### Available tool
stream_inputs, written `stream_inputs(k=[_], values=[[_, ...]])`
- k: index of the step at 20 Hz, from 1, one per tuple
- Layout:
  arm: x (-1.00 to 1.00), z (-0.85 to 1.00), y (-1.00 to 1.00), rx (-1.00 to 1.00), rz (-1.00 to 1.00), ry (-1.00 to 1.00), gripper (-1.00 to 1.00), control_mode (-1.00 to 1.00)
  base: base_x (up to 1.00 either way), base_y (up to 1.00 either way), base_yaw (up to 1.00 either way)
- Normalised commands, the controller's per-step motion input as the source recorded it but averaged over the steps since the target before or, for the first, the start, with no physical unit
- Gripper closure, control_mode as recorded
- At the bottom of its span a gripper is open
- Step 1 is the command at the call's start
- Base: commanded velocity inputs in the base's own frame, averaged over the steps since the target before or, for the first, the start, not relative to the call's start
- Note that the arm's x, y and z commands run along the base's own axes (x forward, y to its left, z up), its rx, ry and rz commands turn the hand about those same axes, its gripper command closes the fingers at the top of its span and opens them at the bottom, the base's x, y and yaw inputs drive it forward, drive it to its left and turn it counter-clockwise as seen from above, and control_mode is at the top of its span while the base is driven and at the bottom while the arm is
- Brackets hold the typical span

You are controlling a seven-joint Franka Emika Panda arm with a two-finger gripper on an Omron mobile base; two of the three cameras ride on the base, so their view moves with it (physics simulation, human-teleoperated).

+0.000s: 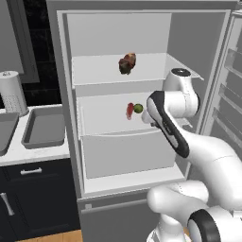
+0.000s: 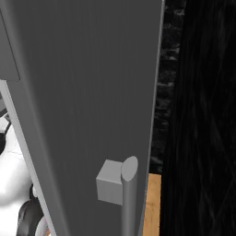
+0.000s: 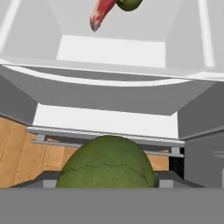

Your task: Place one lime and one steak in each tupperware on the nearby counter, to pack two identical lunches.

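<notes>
Lime up, slip risk on the way out

Lime (image 3: 107, 166) inside the open fridge (image 1: 71, 118), near the middle shelf's front, above the drawer (image 3: 109, 94). Gripper fingertips hidden behind it, apparently clenched on its sides. Long axis side to side across the hand view; ends unreadable. Could slip on rounded skin, or clip the shelf edge.

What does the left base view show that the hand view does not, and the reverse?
Left base view: the counter with two grey tupperware trays, black cabinets, and a second steak on the upper fridge shelf. Hand view: a big green lime very close at the bottom, and wooden floor. Both: the red steak beside a small lime on the middle shelf.
</notes>
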Motion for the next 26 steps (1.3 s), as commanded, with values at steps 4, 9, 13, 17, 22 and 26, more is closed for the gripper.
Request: stream_inputs(k=[4, 9, 13, 17, 22, 26], values=[[-0.96, -0.01, 0.24, 0.0, 0.0, 0.0, 1.0, -1.0, 0.0, 0.0, 0.0], [-0.81, -0.05, 0.15, 0.0, 0.0, 0.0, 1.0, -1.0, 0.0, 0.0, 0.0], [-0.57, 0.0, 0.06, 0.0, 0.0, 0.0, 1.0, -1.0, 0.0, 0.0, 0.0], [0.0, 0.0, 0.0, 0.0, 0.0, 0.0, 1.0, 1.0, -0.64, 0.55, 0.0], [0.0, 0.0, 0.0, 0.0, 0.0, 0.0, 1.0, 1.0, -0.08, 1.0, 0.0], [0.0, 0.0, 0.0, 0.0, 0.0, 0.0, 1.0, 1.0, 0.08, 1.0, -0.03]])
